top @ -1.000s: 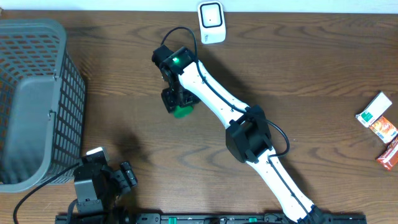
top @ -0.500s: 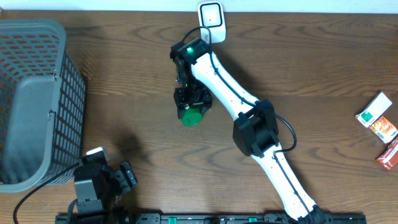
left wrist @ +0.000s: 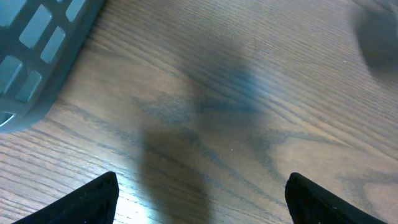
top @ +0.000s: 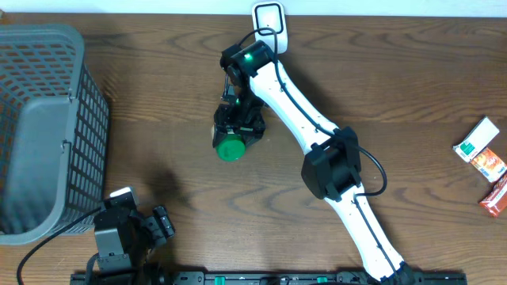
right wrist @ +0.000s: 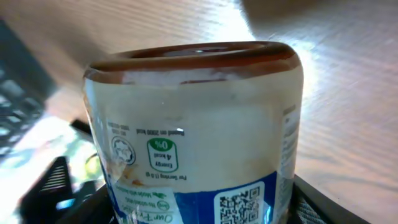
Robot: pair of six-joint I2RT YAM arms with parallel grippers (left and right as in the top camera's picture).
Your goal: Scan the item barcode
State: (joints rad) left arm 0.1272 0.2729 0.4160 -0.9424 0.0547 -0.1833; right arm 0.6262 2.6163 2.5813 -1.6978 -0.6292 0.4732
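Green lid point(top: 231, 147) is about all the overhead gives of the jar point(top: 230, 150): a round green disc at mid-table, below and a bit left of the white scanner point(top: 269, 19), near it but apart. The right gripper point(top: 235, 133) is clamped on the jar, black jaws either side. The jar is clear of the table point(top: 396, 71).

The right wrist cam fills in what the overhead can't, i.e. the jar body close up. It has a dark brown band at the top end of the frame. The label point(right wrist: 205, 143) below it is cream/white w/ a ragged pale patch, then a blue band lower down. There is a small green "Energy 0%" badge point(right wrist: 163, 163) w/ a round mark beside it. A QR code point(right wrist: 239, 205) sits at the btm edge, partly cut off. The other print is too blurred to read, and the lid is out of this view.

The left gripper point(left wrist: 202, 202) has its fingertips wide apart w/ nothing between, over bare wood. A grey basket point(left wrist: 31, 50) corner shows top left. The overhead shows part of the basket at the left edge, w/ the left arm at front-left beside it. It also shows small packets point(top: 483, 162) at far right, well apart from the jar.
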